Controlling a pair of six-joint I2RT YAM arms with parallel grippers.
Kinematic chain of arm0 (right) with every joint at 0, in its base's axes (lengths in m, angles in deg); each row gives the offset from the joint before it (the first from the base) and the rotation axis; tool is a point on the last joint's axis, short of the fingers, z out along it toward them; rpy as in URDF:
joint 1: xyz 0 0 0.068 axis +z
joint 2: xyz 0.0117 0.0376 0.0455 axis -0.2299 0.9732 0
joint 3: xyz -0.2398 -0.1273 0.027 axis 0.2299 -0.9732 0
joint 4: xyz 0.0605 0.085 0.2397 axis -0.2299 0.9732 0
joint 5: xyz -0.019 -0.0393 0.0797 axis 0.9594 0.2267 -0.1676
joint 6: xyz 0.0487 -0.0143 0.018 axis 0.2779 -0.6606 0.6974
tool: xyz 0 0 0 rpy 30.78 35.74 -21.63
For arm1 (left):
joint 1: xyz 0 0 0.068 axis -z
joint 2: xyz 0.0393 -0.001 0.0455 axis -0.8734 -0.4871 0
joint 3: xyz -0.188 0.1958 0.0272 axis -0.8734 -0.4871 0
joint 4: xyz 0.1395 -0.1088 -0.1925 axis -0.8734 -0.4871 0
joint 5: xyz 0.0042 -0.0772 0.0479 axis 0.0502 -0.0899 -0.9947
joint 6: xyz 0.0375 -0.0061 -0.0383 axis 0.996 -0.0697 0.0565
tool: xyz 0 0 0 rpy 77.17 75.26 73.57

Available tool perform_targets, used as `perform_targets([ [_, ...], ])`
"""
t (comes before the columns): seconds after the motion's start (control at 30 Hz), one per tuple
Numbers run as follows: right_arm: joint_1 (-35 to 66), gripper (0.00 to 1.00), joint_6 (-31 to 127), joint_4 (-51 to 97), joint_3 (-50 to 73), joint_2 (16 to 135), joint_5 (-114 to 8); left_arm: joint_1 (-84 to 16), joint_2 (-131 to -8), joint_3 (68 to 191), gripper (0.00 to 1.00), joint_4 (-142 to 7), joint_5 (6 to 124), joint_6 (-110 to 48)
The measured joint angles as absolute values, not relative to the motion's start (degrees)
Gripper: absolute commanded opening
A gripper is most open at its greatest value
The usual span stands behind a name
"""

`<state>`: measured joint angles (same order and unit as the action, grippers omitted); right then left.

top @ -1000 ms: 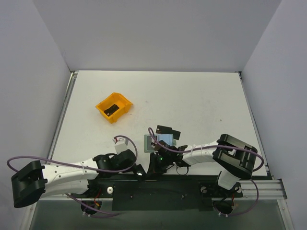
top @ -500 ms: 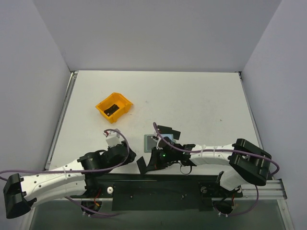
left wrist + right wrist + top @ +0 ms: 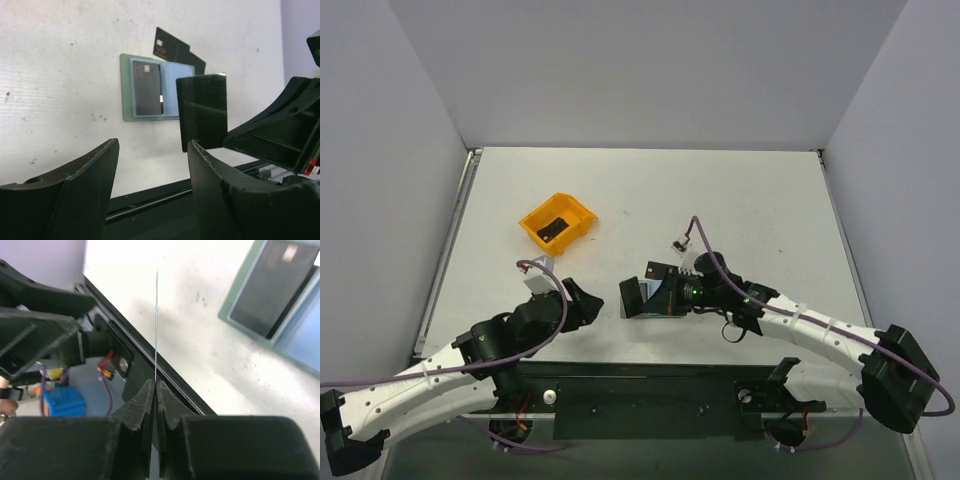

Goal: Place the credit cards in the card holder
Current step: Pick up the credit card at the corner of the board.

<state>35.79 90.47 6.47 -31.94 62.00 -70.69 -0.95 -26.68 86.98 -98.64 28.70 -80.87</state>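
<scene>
right gripper (image 3: 155, 390) clamps a credit card (image 3: 202, 110) upright, seemingly just beside the card holder (image 3: 126, 90); left gripper (image 3: 152, 146) spread, empty.

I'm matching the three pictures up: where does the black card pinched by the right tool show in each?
Top view: card just below centre, at the wallet's left end.
Left wrist: card right of centre, upright, face-on.
Right wrist: card edge-on, a thin vertical line at centre.
Shared landmark: the green wallet beside it.
</scene>
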Motion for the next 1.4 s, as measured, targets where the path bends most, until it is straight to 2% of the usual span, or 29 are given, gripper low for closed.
perform_targets([
  [0.33,24.7,0.0,92.5,0.5,-28.5,53.9,-83.4,-1.4,-27.2,92.1,0.79,-85.9,30.9,-74.9],
  [0.57,23.0,0.0,98.7,-8.8,-28.7,54.0,-91.7,-2.0,-31.0,95.2,0.8,-77.1,33.5,-72.5],
  [0.7,23.0,0.0,100.7,-11.5,-28.7,54.0,-94.3,-2.4,-33.0,95.3,0.76,-73.4,35.7,-72.1],
  [0.77,23.0,0.0,101.4,-12.3,-28.7,54.0,-95.2,-2.6,-33.9,95.3,0.71,-71.8,36.7,-72.0],
  [0.9,23.0,0.0,102.3,-13.6,-28.7,54.1,-96.1,-2.9,-35.1,95.3,0.51,-69.7,38.4,-71.8],
  [1.07,23.0,0.0,102.6,-13.9,-28.7,54.4,-96.4,-3.0,-35.2,95.3,0.32,-68.0,39.7,-71.6],
  [1.27,23.0,0.0,102.6,-13.9,-28.7,54.9,-96.4,-3.3,-35.1,95.3,0.01,-66.1,40.8,-72.1],
  [1.33,22.7,0.1,102.2,-13.3,-28.7,55.0,-96.4,-3.2,-35.0,95.3,0.0,-65.7,41.2,-72.3],
  [1.37,22.7,0.2,101.7,-13.0,-28.6,54.9,-96.4,-3.2,-35.0,95.2,0.0,-65.7,41.5,-72.4],
  [1.4,22.7,0.25,101.1,-12.3,-28.5,54.9,-96.2,-3.3,-35.0,95.2,0.0,-65.7,41.6,-72.5],
])
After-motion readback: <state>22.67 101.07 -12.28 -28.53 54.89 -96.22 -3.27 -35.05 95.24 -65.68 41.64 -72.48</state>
